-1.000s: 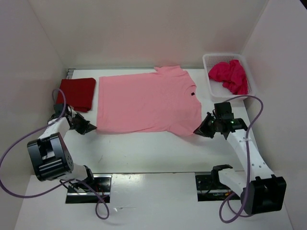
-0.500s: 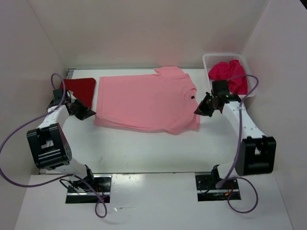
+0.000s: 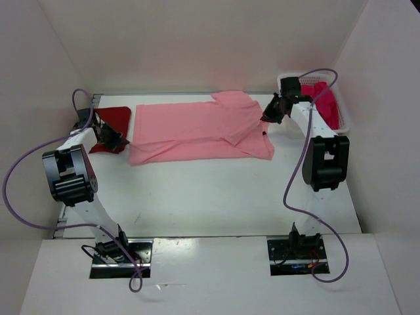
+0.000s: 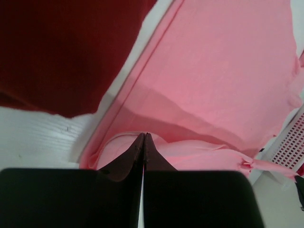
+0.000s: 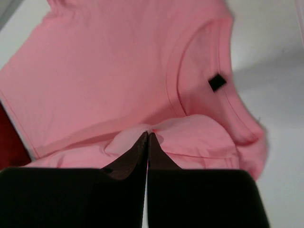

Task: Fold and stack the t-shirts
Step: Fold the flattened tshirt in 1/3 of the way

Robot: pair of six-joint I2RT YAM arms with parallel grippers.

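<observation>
Both hands are carrying the near edge of the light pink t-shirt [image 3: 197,128] toward the far side. A second ago it was lying fully spread, and now it is lying as a narrower band across the far tabletop [image 3: 210,197], so the first lengthwise fold is looking roughly halfway over, not yet laid flat. The left hand [image 3: 118,139] is pinching shut on the hem-side corner, pink cloth bunching at its fingertips [image 4: 143,142] in the left wrist view. The right hand [image 3: 269,117] is likewise clamping tight on the collar-side edge, with cloth puffing up around its tips [image 5: 148,140] just near of the neckline and black neck label [image 5: 217,81]. The dark red t-shirt [image 3: 113,117] is lying folded at the far left, just beside the pink one, and the left hand is working right at its edge, so it is risking a snag there. The magenta t-shirt [image 3: 326,105] is sitting crumpled in the white mesh basket [image 3: 345,122] at the far right, still waiting. The right arm is reaching close past the basket's near corner, crowding that side.
</observation>
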